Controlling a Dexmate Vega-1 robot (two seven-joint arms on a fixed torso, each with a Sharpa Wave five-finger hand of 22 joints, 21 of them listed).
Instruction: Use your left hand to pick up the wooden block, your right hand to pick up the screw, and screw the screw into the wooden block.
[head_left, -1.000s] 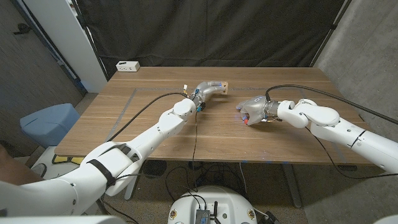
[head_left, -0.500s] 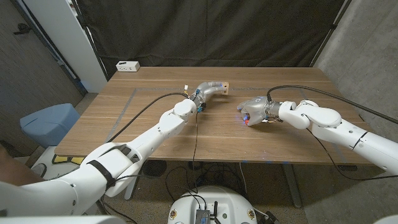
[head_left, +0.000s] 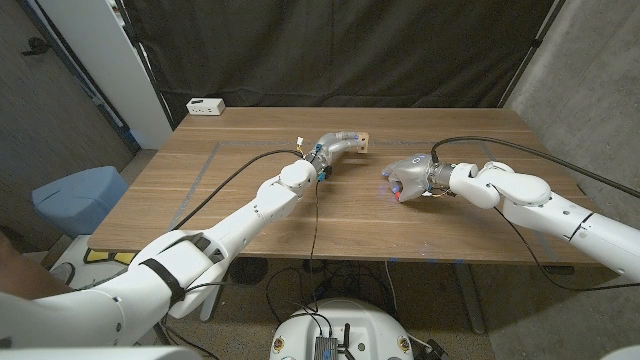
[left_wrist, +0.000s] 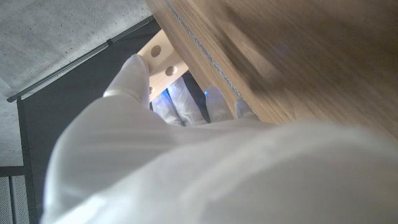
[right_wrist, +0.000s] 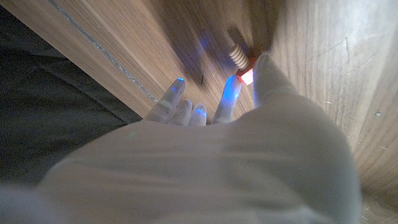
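The wooden block (head_left: 362, 141) is small and pale and sits at the table's far middle, against the fingertips of my left hand (head_left: 338, 143). In the left wrist view the block (left_wrist: 160, 57) shows three round holes and sits between my thumb and the other fingers (left_wrist: 186, 102), which grip it. My right hand (head_left: 405, 178) is at the middle right, low over the wood. It is closing on the screw (right_wrist: 241, 62), a ribbed shaft with a red head (head_left: 398, 192), between thumb and fingertip. I cannot tell whether the screw touches the table.
A white power strip (head_left: 205, 105) lies at the table's (head_left: 250, 215) far left corner. Black cables (head_left: 235, 172) trail along both arms over the wood. A blue seat (head_left: 75, 195) stands off the table's left edge, and a dark curtain hangs behind.
My right hand has stayed in place with the screw. The left hand and the block have not moved.
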